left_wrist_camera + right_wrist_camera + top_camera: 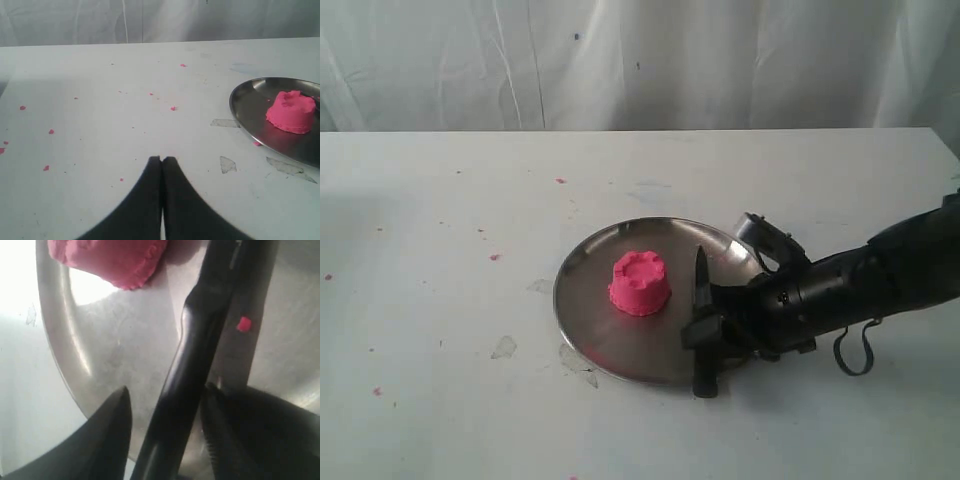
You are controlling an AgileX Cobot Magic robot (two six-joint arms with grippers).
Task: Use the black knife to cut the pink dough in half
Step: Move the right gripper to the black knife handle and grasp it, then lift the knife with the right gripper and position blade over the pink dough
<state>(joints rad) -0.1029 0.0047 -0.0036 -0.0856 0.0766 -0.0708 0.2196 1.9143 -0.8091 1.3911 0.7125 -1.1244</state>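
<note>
Right pincer (705,330) straddles the black knife (701,300), fingers spread, contact unclear. Only the left wrist view shows the left pincer (162,161), pressed together, well apart from the pink dough (291,111).

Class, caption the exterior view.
Right gripper at knife beside uncut dough on plate.

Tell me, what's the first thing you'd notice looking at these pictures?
The bright pink dough, one uncut lump, sits near the middle of the round steel plate. Beside it, at the plate's right side, the right gripper has its fingers either side of the black knife. Tiny pink specks dot the white table.
</note>
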